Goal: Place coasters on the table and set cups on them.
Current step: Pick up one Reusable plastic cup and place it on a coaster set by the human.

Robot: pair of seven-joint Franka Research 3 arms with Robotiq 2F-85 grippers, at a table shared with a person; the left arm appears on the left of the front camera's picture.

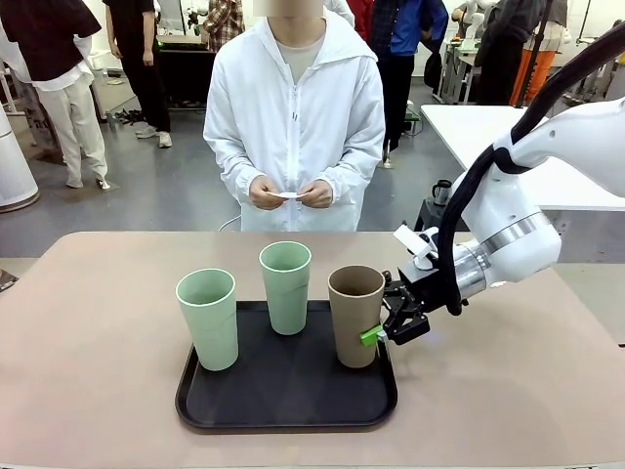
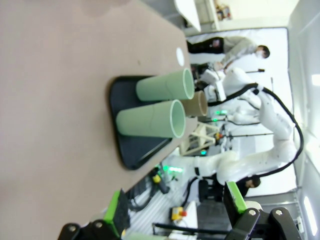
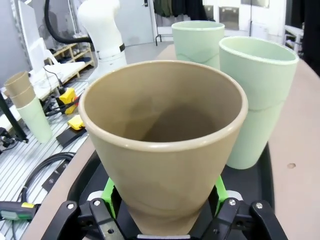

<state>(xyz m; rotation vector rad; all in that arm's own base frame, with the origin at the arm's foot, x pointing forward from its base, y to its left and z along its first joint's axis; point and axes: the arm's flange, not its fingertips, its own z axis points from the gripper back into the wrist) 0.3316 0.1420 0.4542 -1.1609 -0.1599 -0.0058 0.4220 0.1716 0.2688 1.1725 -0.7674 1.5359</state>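
Three cups stand on a black tray [image 1: 293, 415] on the beige table [image 1: 88, 391]: a pale green cup [image 1: 206, 318] at the left, a second pale green cup [image 1: 285, 286] farther back, and a brown cup [image 1: 355, 315] at the right. My right gripper [image 1: 386, 327] comes in from the right and is shut on the brown cup [image 3: 165, 145] low on its wall, one green pad [image 3: 108, 192] on each side. My left gripper [image 2: 176, 205] is open with nothing in it, well away from the tray [image 2: 122, 145]. Across the table, the person holds a thin white coaster [image 1: 289, 194] in both hands.
Bare tabletop lies left of and beyond the tray, and a white coaster lies on the table to its right. A white rectangular table [image 1: 518, 137] stands at the back right, with a dark mug [image 1: 441, 191] near it. Other people stand farther back.
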